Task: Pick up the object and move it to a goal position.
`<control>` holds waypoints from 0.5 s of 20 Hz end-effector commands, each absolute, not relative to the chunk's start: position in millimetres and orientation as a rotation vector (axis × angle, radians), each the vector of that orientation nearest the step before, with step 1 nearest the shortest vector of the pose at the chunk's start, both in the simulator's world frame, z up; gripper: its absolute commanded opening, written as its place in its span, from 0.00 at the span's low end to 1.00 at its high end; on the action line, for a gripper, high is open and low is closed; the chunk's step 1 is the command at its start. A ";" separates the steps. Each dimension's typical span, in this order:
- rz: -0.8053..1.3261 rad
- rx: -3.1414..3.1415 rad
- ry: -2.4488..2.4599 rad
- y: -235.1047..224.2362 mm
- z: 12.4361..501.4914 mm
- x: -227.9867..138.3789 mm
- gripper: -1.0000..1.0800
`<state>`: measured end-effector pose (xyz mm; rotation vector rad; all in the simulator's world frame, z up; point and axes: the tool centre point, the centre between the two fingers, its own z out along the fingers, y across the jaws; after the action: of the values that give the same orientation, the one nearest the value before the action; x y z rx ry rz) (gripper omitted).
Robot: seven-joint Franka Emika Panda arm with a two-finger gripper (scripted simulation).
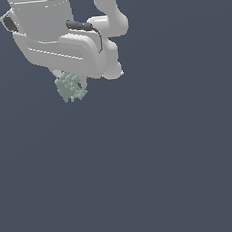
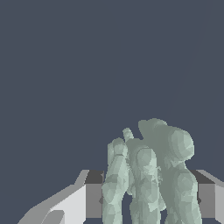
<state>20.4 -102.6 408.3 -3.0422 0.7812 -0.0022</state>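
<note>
The object [image 1: 70, 87] is a small pale grey-green lumpy cluster hanging just under the white arm's hand at the exterior view's upper left. In the wrist view the object [image 2: 151, 175] fills the space between two white fingers [image 2: 89, 199], which press against its sides. My gripper [image 1: 72, 83] is shut on it; its fingertips are mostly hidden behind the cluster. The object is off the ground, held in the air. No goal marker shows in either view.
A plain dark blue-grey ground [image 1: 158, 164] spreads across both views. The white arm links [image 1: 104, 23] occupy the exterior view's top left. Nothing else shows.
</note>
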 end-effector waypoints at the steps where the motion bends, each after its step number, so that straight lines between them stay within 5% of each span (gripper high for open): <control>1: 0.000 -3.043 0.780 -108.8 421.3 19.6 0.00; 10: 0.000 -3.043 0.779 -117.6 440.2 19.9 0.00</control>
<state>19.8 -117.0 438.8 -3.0432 0.7803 -0.0010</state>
